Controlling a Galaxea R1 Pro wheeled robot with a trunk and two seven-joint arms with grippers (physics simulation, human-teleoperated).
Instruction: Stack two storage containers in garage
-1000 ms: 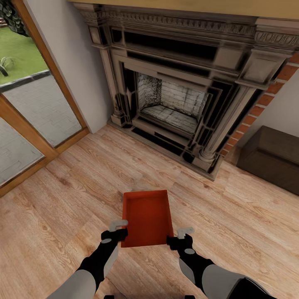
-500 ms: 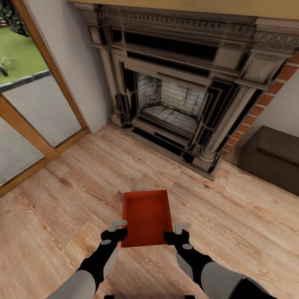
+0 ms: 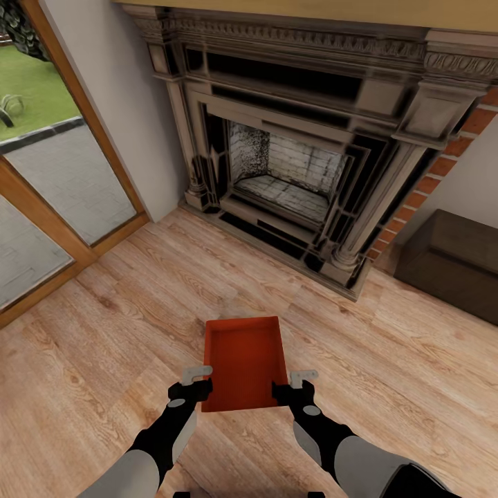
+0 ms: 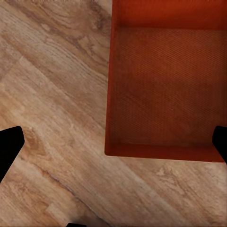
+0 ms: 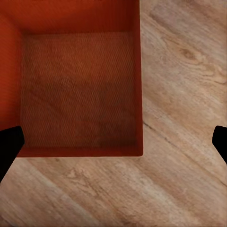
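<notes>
One orange-red storage container point(image 3: 245, 360) sits lidless and empty on the light wood plank floor point(image 3: 117, 346) of the living room, in front of the fireplace. My left gripper point(image 3: 198, 382) hangs open over its near left corner; in the left wrist view the container point(image 4: 165, 90) lies between the spread fingertips point(image 4: 9, 151). My right gripper point(image 3: 294, 387) is open over the near right corner, and the right wrist view has the container point(image 5: 80, 90) with its side wall between the dark fingertips point(image 5: 220, 142). The garage is out of view.
An ornate dark fireplace point(image 3: 290, 173) with a red brick surround stands straight ahead. A dark low cabinet point(image 3: 453, 266) is at the right. A wood-framed glass door point(image 3: 62, 187) runs along the left. Wood floor lies open on both sides of the container.
My right gripper has shifted left, closer to the container's near right corner. The left gripper and the container have stayed where they were.
</notes>
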